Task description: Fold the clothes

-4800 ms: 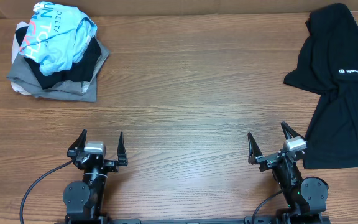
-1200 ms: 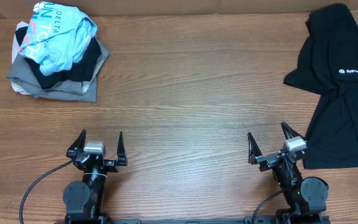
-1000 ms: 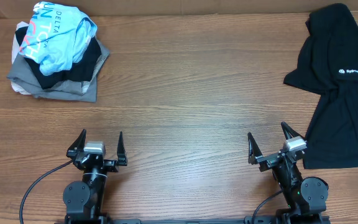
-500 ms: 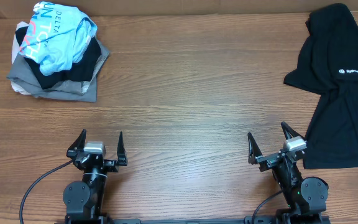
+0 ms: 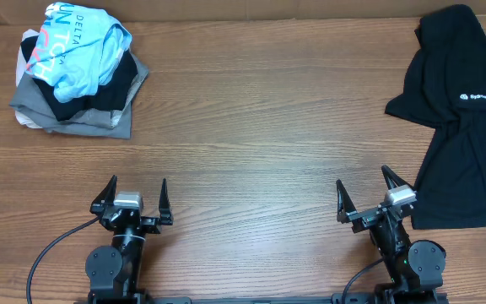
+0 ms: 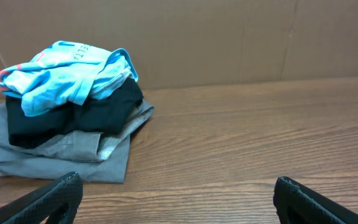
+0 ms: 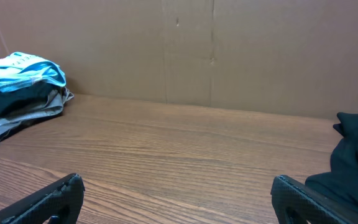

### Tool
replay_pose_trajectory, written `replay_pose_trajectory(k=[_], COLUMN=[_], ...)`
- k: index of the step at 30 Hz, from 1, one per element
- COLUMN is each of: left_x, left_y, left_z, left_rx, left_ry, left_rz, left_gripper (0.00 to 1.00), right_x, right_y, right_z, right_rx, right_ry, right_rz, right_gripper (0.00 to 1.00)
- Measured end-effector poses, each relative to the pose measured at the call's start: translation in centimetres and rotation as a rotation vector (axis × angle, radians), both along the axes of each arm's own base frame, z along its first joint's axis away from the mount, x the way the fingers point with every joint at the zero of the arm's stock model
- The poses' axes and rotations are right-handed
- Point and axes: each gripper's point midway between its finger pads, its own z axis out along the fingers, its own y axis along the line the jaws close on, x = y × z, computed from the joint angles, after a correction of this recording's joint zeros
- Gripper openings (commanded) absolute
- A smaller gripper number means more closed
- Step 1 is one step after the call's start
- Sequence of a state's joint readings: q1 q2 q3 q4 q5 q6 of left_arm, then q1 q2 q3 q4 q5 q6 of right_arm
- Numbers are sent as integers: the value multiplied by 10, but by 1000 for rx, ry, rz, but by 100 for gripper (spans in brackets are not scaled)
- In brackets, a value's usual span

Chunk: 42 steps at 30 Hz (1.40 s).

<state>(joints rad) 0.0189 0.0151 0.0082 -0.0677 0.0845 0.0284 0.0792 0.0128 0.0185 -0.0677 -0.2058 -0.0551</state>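
Observation:
The black short-sleeved shirt (image 5: 462,118) with a small white logo lies crumpled at the table's right side, reaching the right edge. Its dark edge also shows in the right wrist view (image 7: 353,162). My right gripper (image 5: 366,191) is open and empty near the front edge, just left of the shirt's lower hem. In its own view (image 7: 176,193) the fingers are spread wide over bare wood. My left gripper (image 5: 132,193) is open and empty at the front left, far from the shirt. Its own view (image 6: 178,196) shows the fingers wide apart.
A pile of clothes sits at the back left: a light blue shirt (image 5: 78,46) with pink and white lettering on top of black fabric and a grey folded garment (image 5: 74,114). A cardboard wall (image 7: 229,50) stands behind the wooden table (image 5: 251,135).

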Motion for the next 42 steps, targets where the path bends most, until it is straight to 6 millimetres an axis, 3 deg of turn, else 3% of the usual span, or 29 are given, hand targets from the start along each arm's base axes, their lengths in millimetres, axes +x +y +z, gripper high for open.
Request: replay_pose_trajectory(k=[21,35,42], left_x=[0,0,-3], left_y=[0,-2,-9], left_z=[0,0,2], left_rx=[-2,-142,-207], left_ry=[1,10,34], left_rz=[0,0,-37], left_gripper=[100,100,100], right_x=[0,0,-3], right_y=[0,0,7], right_z=[0,1,21], right_rx=[0,-1,51], right_ry=[0,-3,-74], right_rz=[0,1,47], right_gripper=[100,100,100])
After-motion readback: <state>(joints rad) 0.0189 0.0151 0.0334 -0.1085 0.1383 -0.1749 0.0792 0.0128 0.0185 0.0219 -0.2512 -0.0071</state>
